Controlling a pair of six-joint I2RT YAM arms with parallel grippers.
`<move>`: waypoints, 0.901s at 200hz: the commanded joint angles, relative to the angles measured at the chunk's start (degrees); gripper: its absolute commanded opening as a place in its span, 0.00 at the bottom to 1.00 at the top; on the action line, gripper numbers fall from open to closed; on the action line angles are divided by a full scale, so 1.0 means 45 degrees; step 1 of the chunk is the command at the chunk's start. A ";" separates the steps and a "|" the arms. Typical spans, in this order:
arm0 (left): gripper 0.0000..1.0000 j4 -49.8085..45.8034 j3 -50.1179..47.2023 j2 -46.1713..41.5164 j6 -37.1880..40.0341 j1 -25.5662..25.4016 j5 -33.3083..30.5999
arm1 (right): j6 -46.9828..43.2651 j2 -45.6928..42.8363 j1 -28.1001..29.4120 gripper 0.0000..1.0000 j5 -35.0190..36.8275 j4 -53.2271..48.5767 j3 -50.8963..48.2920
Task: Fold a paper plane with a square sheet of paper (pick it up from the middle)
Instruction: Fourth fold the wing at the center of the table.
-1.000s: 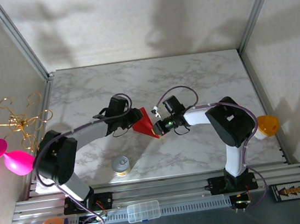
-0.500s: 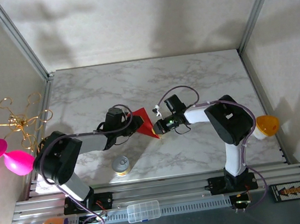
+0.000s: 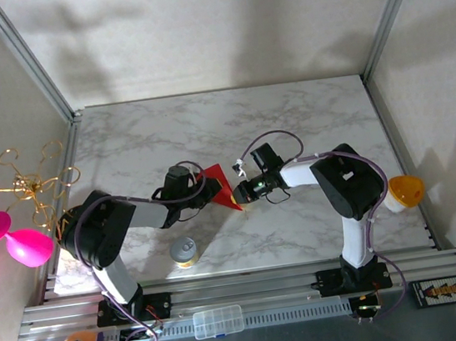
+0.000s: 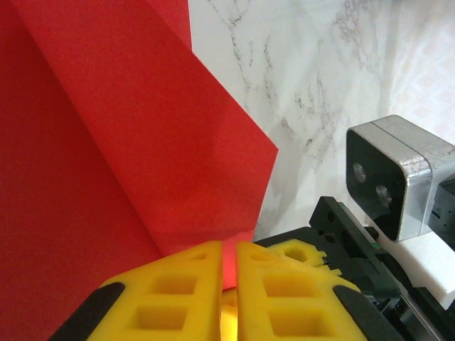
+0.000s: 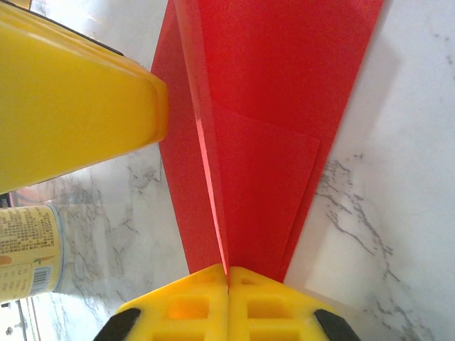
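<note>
Top external view: the red paper [image 3: 217, 180] sits near the middle of the marble table [image 3: 305, 118], between the two arms, as a small wedge with its tip toward 5 o'clock.
Paper colour: bright red, plain and unmarked.
Paper folds, left wrist view: overlapping layers with a long diagonal crease, and an upper flap ending in a sharp corner at 3 o'clock.
Paper folds, right wrist view: a raised centre ridge runs from 12 o'clock down to 6 o'clock, with a shorter flap lying on its 3 o'clock side.
Left gripper [image 4: 229, 250]: the yellow fingers [image 4: 178, 288] are drawn almost together, with red paper showing in the thin slit between them. It is at the paper's edge but not gripping it, reaching in from 9 o'clock in the top view.
Right gripper [image 5: 227, 273]: the fingers are pressed together with the ridge running straight into their seam. It is clamped on the paper from the 3 o'clock side in the top view.
Can [image 3: 185, 252]: stands upright at 7 o'clock from the paper, well apart from it.
Cut off: in both wrist views the paper runs past the frame edge, so its full outline cannot be made out.
Hidden: the fingers cover how far the paper reaches into the right grip.
Unclear: whether the paper rests on the table or is held just above it cannot be told.
</note>
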 commanded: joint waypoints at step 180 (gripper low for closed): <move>0.12 0.0879 0.0666 0.1258 -0.0414 -0.0109 0.0136 | 0.0044 0.0769 -0.0067 0.13 0.0361 -0.1001 0.0238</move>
